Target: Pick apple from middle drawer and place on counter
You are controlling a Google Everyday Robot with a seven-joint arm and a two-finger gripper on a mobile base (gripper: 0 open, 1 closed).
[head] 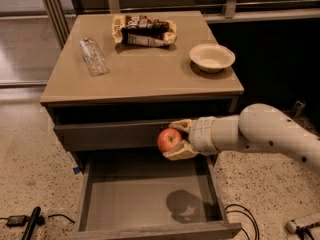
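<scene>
We see the gripper (173, 140) clamped on the apple (169, 139), one finger above it and one below. Both hang over the open middle drawer (142, 196), below the front edge of the counter (145, 74), near its middle.

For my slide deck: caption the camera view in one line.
The claw, shut on the apple, holds it above the open drawer, below the counter.
</scene>
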